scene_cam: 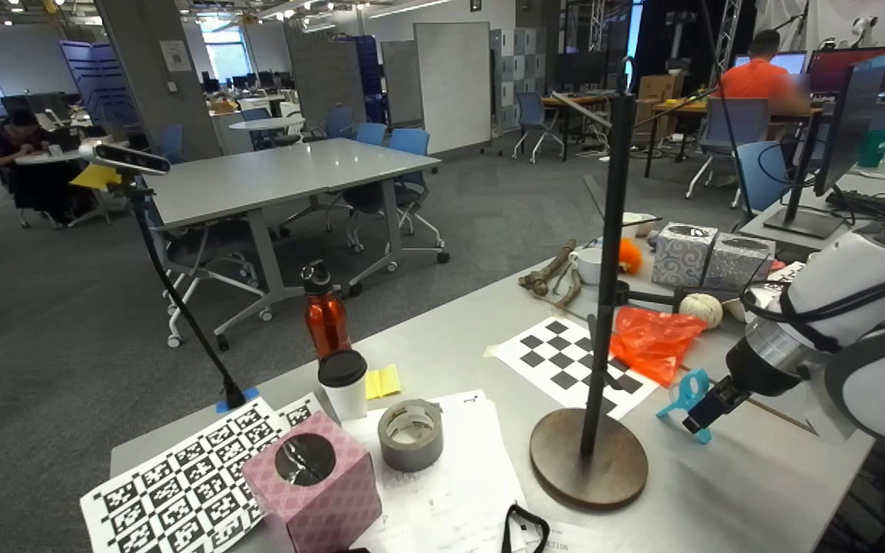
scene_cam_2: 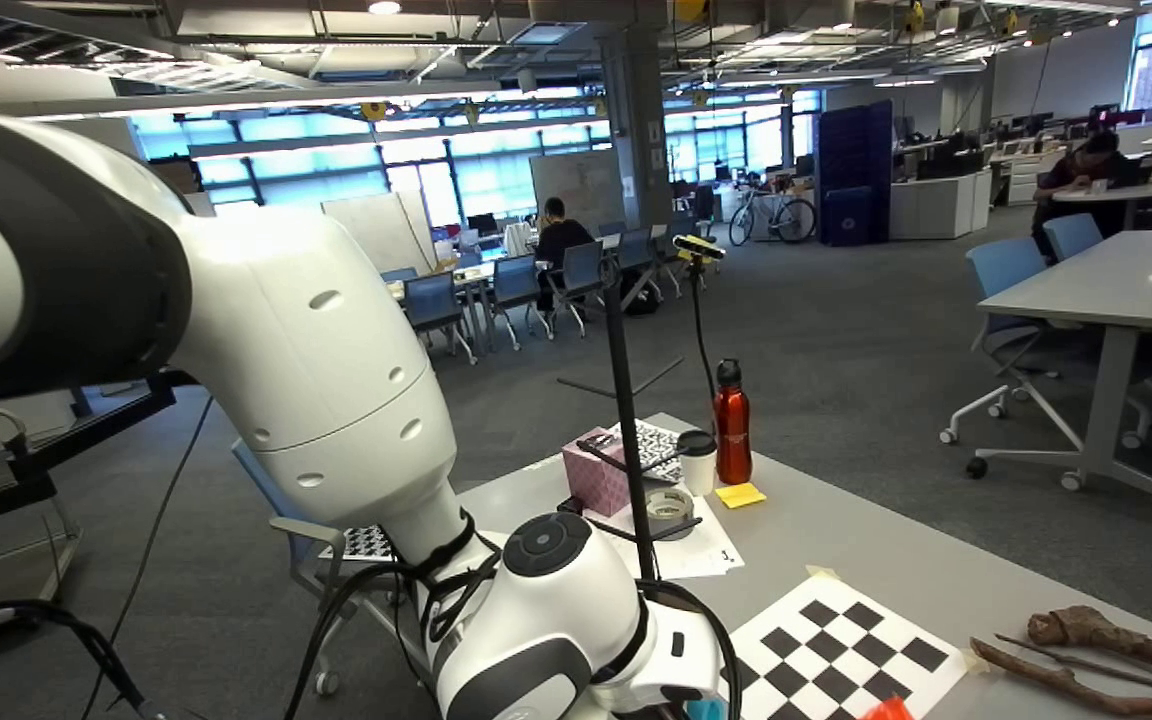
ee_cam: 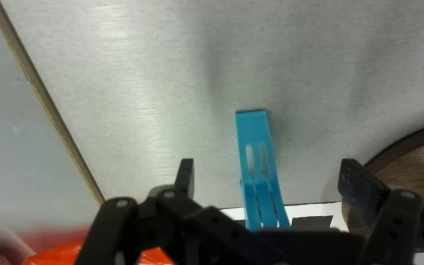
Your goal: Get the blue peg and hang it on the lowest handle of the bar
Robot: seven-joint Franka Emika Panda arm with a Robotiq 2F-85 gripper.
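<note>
The gripper (ee_cam: 269, 177) is closest in the wrist view, its fingers spread wide and holding nothing; the blue peg (ee_cam: 260, 184) sits in the gap, touching neither; its long side runs up and down that view with a little lean, one flat end toward the top (the gripper hides the low end); in an exterior view it stands on the table (scene_cam: 750, 476), ring up, two legs spread down, near the round base (scene_cam: 588, 480) of the bar (scene_cam: 609, 284).

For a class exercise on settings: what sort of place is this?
Probably a robotics lab in an open-plan office: a robot arm hangs over a table bearing a checkerboard sheet, with a computer monitor nearby.
</note>
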